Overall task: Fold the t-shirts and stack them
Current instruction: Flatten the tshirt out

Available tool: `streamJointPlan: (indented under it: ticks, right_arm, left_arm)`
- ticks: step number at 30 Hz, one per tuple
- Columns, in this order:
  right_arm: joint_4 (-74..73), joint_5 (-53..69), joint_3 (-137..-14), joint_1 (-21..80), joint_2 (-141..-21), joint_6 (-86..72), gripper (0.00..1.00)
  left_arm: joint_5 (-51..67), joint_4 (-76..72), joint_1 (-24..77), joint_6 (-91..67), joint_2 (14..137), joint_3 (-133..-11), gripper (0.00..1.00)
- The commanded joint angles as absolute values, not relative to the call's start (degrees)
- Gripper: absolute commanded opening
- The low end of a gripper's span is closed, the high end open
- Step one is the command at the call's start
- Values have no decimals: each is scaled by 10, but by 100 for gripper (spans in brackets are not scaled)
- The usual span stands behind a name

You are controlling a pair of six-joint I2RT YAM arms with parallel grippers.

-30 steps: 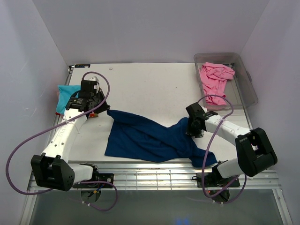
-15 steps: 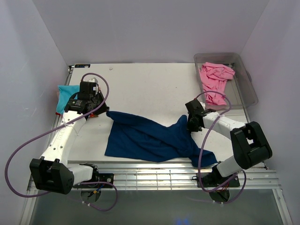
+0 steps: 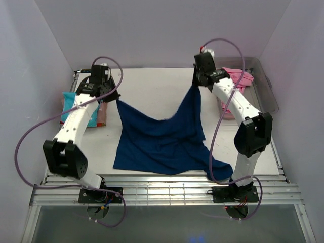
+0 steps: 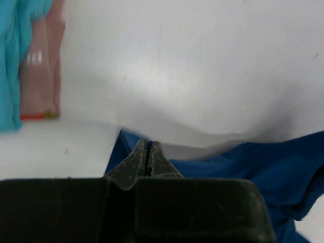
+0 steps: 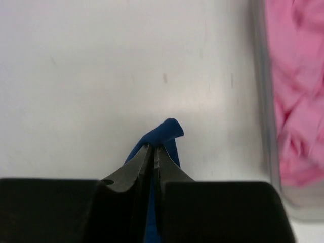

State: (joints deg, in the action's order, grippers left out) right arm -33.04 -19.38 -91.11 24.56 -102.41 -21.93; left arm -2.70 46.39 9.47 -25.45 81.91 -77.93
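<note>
At the far left edge of the table (image 3: 152, 83) the turquoise t-shirt (image 3: 66, 104) lies bunched, partly hidden by the left arm. I cannot tell whether it is folded. Just beside it sits a flat pinkish-brown thing (image 3: 101, 115) with a red edge, which I cannot identify.

The left gripper (image 3: 115, 99) is raised over the far left part of the table. Its jaws are pressed together on the left corner of the navy t-shirt (image 3: 157, 142), and the left wrist view shows blue cloth running out from under the closed fingertips (image 4: 139, 152).

The navy t-shirt hangs between the two arms. Its top edge sags in the middle, its lower part rests rumpled on the near half of the table, and one end trails toward the near right edge.

The right gripper (image 3: 196, 83) is lifted at the far right and is also clamped tight, with a small tuft of navy cloth poking out past its tips in the right wrist view.

Further right, the pink t-shirt (image 3: 235, 81) lies crumpled in the clear tub (image 3: 268, 98) at the far right corner.

As I judge it, the task is at an early stage. The navy shirt is only being stretched out and has no fold in it. The pink one is untouched, and no stack is visible.
</note>
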Motion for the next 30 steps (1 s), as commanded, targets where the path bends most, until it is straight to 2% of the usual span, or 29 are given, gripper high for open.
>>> streamJointPlan:
  ticks: [1,2,4,5,7,8,9,11,13,16,25,30]
  right_arm:
    - [-378,-236,-1157,218,-1125,-164,8]
    - [-394,-230,-1310,212,-1157,-160,8]
    - [-417,-211,-1441,196,-1227,-146,8]
    - [-403,-198,-1474,190,-1230,-143,8]
    - [-282,-139,-1408,174,-1174,-122,8]
    - [-225,-119,-1306,171,-1145,-109,8]
    - [-133,-115,-1268,171,-1096,-98,9]
    - [-93,-118,-1262,169,-1075,-64,10]
    - [-111,-117,-1315,165,-1085,-48,10]
    - [-132,-100,-1368,163,-1079,-31,11]
    - [-174,-68,-1128,210,-862,-40,8]
    - [-250,-110,-1145,309,-781,-18,8]
  left_arm:
    - [-30,436,85,-222,938,-943,0]
    - [-25,445,79,-223,969,-1059,0]
    - [-21,479,71,-226,1063,-1194,0]
    - [-23,489,65,-226,1091,-1330,0]
    - [-3,440,46,-264,1096,-1358,0]
    - [-1,420,28,-278,1088,-1357,0]
    - [-9,376,26,-284,1078,-1349,0]
    - [-11,315,24,-273,1032,-1317,0]
    - [-2,236,25,-254,1004,-1267,0]
    - [-1,237,24,-245,978,-1252,0]
    - [116,248,26,-272,814,-1041,0]
    - [130,271,37,-300,737,-1014,0]
